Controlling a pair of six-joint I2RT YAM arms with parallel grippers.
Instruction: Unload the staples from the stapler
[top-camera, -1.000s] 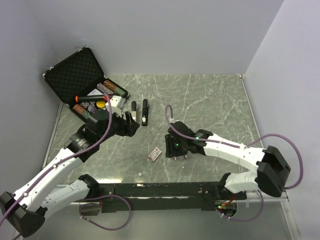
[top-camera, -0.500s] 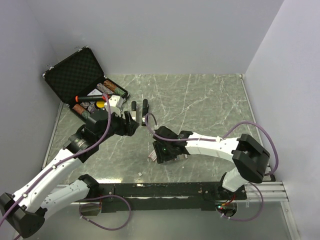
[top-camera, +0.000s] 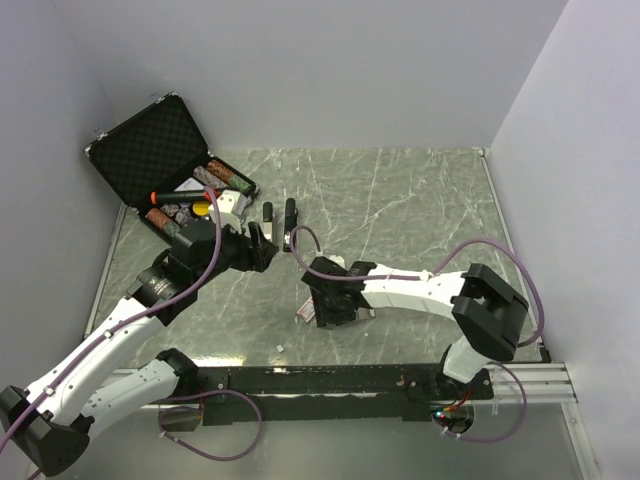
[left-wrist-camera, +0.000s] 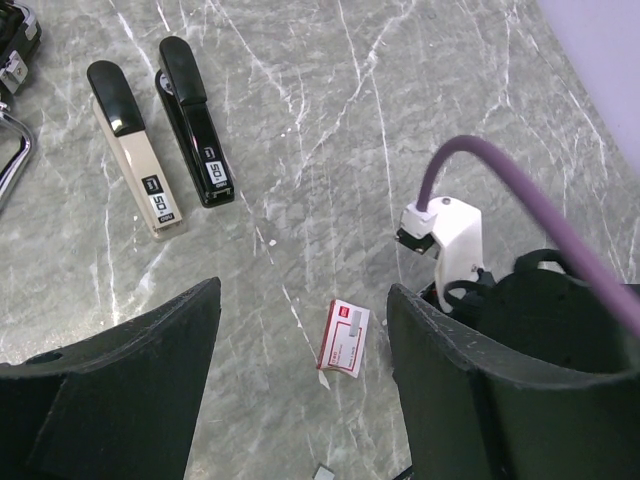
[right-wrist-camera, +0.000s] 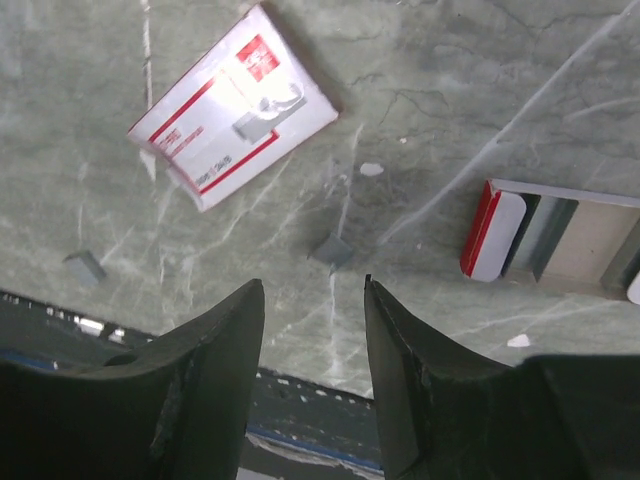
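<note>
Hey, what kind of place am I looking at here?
Probably a robot test cell, not an office: plain white walls box in a marble-patterned table, the left arm and right arm are mounted on a rail at its near edge, and an open case sits in the far left corner.

Green-veined marble tabletop (top-camera: 420, 200), pale walls on three sides. Far left corner: black case (top-camera: 150, 150), lid up, egg-crate foam inside. Its tray holds an orange-capped black marker (top-camera: 172, 193), a yellow round piece (top-camera: 203, 209) and patterned rolls (top-camera: 225, 178), packed close together. Small red-and-white carton (left-wrist-camera: 344, 338) lies flat, left of centre, nearer the near edge. Black rail (top-camera: 320, 380) runs along the near edge.
</note>
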